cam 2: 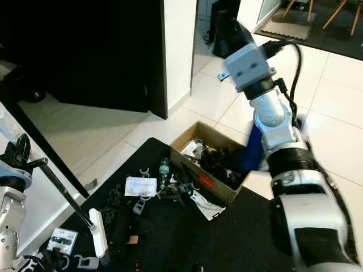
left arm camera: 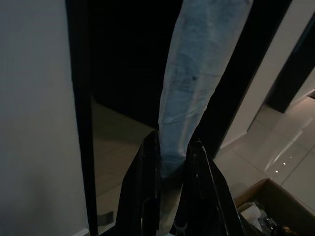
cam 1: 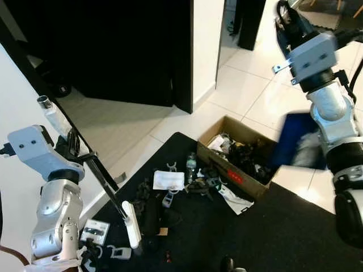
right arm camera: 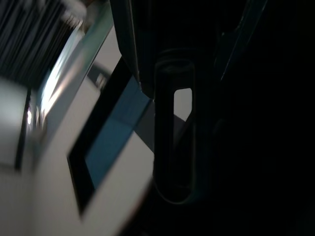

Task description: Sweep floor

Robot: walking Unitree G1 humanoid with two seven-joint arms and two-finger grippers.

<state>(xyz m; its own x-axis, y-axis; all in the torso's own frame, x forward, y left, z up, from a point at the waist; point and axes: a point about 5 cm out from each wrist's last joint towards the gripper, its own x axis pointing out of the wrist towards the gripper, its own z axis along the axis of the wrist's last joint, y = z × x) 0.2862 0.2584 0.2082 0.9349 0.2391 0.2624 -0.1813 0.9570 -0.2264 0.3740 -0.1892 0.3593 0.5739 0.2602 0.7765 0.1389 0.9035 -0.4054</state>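
Note:
My left gripper (cam 1: 71,145) is shut on a broom's handle (left arm camera: 197,78), wrapped in pale tape at its upper end. The thin black shaft (cam 1: 105,181) slants down to a white brush head (cam 1: 132,224) resting on the black mat (cam 1: 266,238). Litter lies on the mat beside the head: a white paper (cam 1: 168,180), a small bottle (cam 1: 191,165), and dark scraps. My right gripper (cam 1: 287,20) is raised high at the right, shut on the slotted handle (right arm camera: 173,142) of a blue dustpan (cam 1: 295,140). The pan hangs blurred behind my right forearm.
An open cardboard box (cam 1: 228,123) full of dark clutter sits on the mat's far edge. A black door (cam 1: 130,51) and white wall stand behind. Pale tiles (cam 1: 249,85) stretch beyond the box. A small white packet (cam 1: 94,231) lies near my left arm.

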